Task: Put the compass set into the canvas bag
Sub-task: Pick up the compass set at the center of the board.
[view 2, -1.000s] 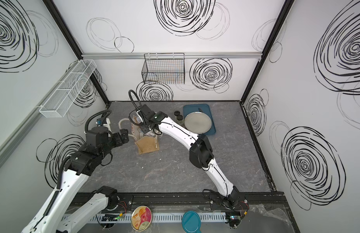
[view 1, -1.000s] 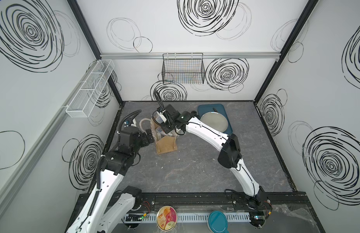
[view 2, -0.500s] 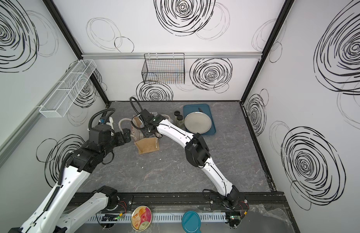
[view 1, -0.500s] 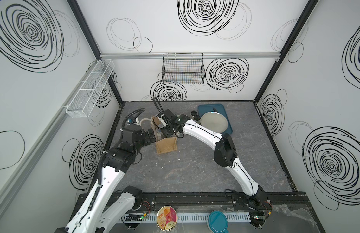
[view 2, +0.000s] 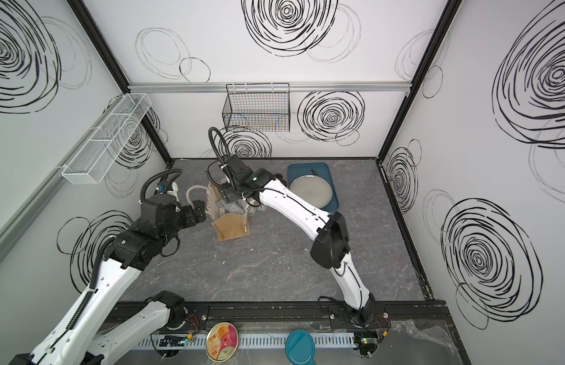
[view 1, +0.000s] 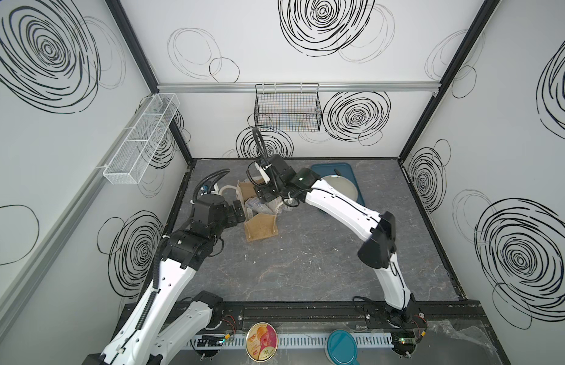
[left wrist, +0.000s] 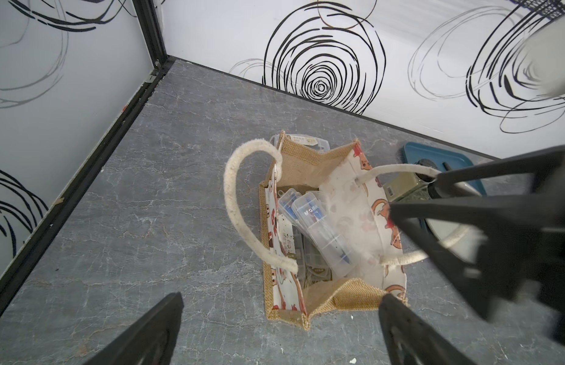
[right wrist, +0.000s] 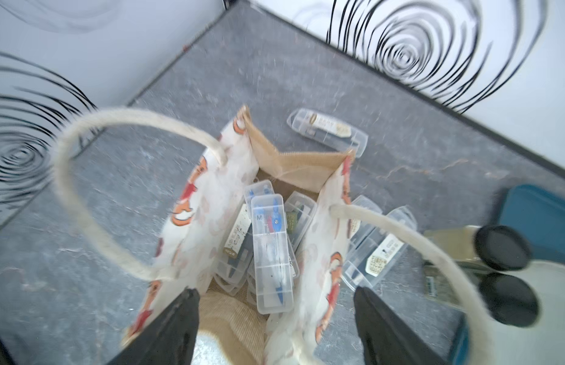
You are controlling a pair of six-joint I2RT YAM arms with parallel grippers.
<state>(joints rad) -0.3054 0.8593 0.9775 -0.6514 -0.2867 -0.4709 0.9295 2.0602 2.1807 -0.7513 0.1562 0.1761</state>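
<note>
The canvas bag (view 1: pixel 260 226) (view 2: pixel 232 227) stands upright and open at the table's back left, its white rope handles spread apart. Several clear plastic compass set cases fill it; the top compass set (right wrist: pixel 271 252) (left wrist: pixel 319 227) leans on the others with its blue compass showing. My right gripper (right wrist: pixel 275 290) (view 1: pixel 263 197) hangs open just above the bag's mouth, nothing between its fingers. My left gripper (left wrist: pixel 281 297) (view 1: pixel 240 211) is open beside the bag's left side, not touching it.
More compass cases lie on the table outside the bag: one behind it (right wrist: pixel 327 128) and two by its right side (right wrist: pixel 376 246). A teal tray (view 1: pixel 347 170) with a round plate (view 1: pixel 341 189) and two black-capped bottles (right wrist: pixel 502 249) sits close to the right.
My right gripper dipped into the bag's mouth, then went from shut to open and lifted a little; the case it carried now lies in the bag. The left arm barely moved.
</note>
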